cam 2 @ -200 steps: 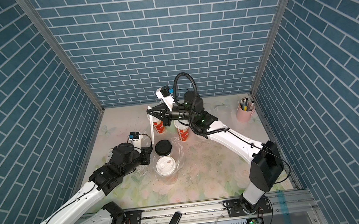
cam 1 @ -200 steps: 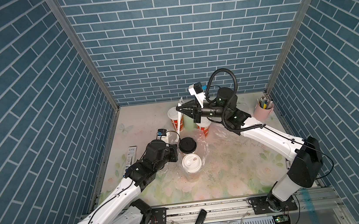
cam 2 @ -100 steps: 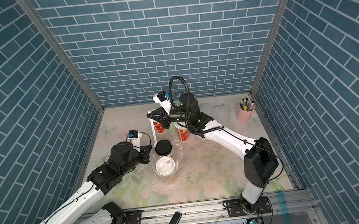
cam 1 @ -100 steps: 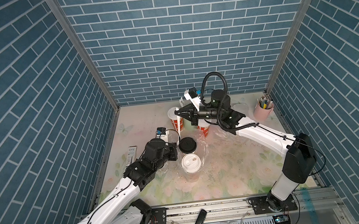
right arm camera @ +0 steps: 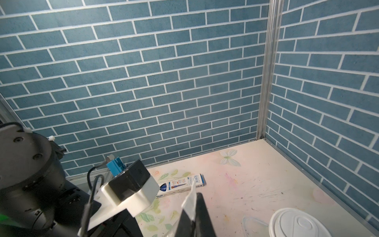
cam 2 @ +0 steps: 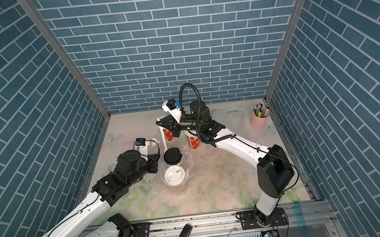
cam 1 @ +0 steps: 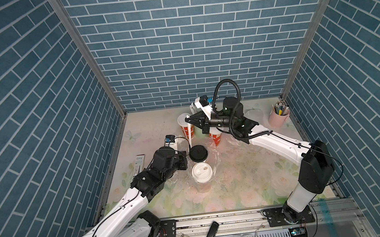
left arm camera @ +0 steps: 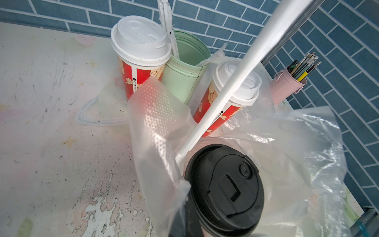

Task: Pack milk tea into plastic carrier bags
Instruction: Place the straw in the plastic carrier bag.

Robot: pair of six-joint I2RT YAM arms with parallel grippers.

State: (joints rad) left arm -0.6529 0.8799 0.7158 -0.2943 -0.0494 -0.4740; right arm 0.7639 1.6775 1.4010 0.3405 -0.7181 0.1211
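Crinkly clear carrier bag (cam 1: pixel 215 156) wraps 2 tall paper cups mid-table: a black-lidded cup (cam 1: pixel 198 153) and a white-lidded cup (cam 1: pixel 202 173). Left claw (cam 1: pixel 184 160) is pinched together, apparently on the film's dimpled edge. Right claw (cam 1: pixel 187 120) clamps a paper-sleeved straw (cam 1: pixel 189 134) (long, white), its lower end by the black lid, now slightly lower and leftward than 1 second ago.

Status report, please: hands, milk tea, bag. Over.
Left hand shut on carrier bag rim. Right hand shut on wrapped straw, lower end beside black-lid cup. White-lid cup also in bag. No obstruction seen.
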